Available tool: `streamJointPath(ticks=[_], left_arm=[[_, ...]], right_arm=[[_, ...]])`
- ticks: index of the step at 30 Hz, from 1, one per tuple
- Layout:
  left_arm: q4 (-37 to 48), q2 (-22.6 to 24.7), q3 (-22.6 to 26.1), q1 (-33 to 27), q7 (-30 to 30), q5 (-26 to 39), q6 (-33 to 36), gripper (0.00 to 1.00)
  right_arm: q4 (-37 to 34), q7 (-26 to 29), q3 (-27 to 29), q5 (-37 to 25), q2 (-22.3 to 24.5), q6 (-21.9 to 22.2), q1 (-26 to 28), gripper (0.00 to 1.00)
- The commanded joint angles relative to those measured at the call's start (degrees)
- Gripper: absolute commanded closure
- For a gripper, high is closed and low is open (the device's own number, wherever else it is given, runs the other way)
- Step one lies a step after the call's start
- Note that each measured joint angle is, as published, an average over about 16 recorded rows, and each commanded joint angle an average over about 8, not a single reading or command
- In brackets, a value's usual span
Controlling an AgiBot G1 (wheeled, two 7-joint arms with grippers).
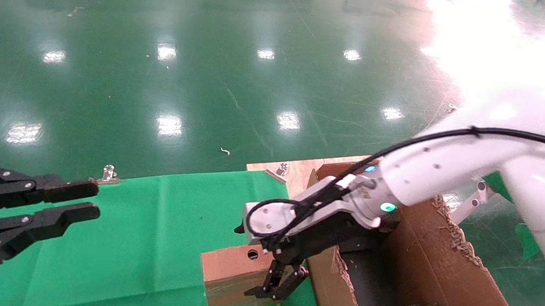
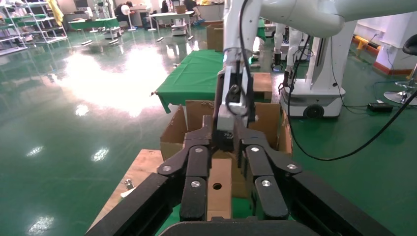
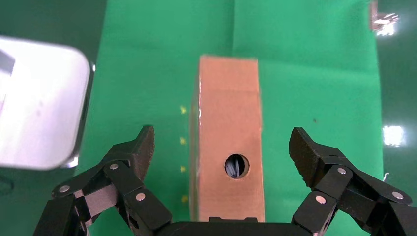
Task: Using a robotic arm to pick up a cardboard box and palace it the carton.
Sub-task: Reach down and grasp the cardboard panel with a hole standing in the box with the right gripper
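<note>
We see the cardboard box [image 1: 231, 277] standing on edge at the near end of the green surface [image 1: 151, 240], just beside the carton [image 1: 430, 269] at its 3 o'clock. In the head view its long axis runs from 9 to 3 o'clock, and its narrow top face, with the round hole [image 1: 253, 254], points upward. The right gripper [image 1: 276, 287] of the robotic arm [image 1: 444, 170] hovers over the box with its fingers [image 3: 129, 162] spread wide on either side, gripping nothing. The left gripper [image 1: 84, 202] waits at 9 o'clock, nearly closed.
</note>
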Motion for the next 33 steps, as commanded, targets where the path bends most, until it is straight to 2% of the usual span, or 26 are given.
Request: streamJointPath(ticks=[1,3,4,11,12,15,16,23,24,33], left_arm=[[0.00,0.00,0.00,0.00,0.00,0.00,0.00,1.00],[0.00,0.00,0.00,0.00,0.00,0.00,0.00,1.00],[0.00,0.00,0.00,0.00,0.00,0.00,0.00,0.97],[0.00,0.00,0.00,0.00,0.00,0.00,0.00,0.10],[0.00,0.00,0.00,0.00,0.00,0.00,0.00,0.01],[0.01,-0.01,0.00,0.01,0.00,0.00,-0.01,0.00],[0.01,-0.01,0.00,0.01,0.00,0.00,-0.01,0.00],[0.02,-0.01,0.00,0.01,0.00,-0.01,-0.02,0.00],[0.02,-0.01,0.00,0.01,0.00,-0.01,-0.02,0.00],[0.02,-0.01,0.00,0.01,0.00,-0.01,-0.02,0.00]], right_arm=[[-1.23,-0.33,-2.19,-1.93,-1.74,-0.12,1.63,0.00],[-2.55,-1.02,-4.30,-3.40,-3.19,-0.14,3.14,0.00],[-3.24,-1.40,-5.29,-4.01,-3.88,-0.12,3.84,0.00],[-7.73,-4.45,-10.76,-6.11,-7.51,0.05,7.19,0.00],[-8.10,-4.78,-11.21,-6.22,-7.78,0.07,7.42,0.00],[-9.29,-5.62,-12.73,-6.59,-8.59,0.04,8.17,0.00],[-9.58,-5.76,-13.09,-6.68,-8.78,0.03,8.33,0.03],[-10.09,-5.97,-13.73,-6.90,-9.10,-0.06,8.67,0.89],[-10.02,-5.96,-13.63,-6.87,-9.05,-0.06,8.63,0.98],[-9.55,-5.80,-12.98,-6.63,-8.71,0.01,8.27,1.00]])
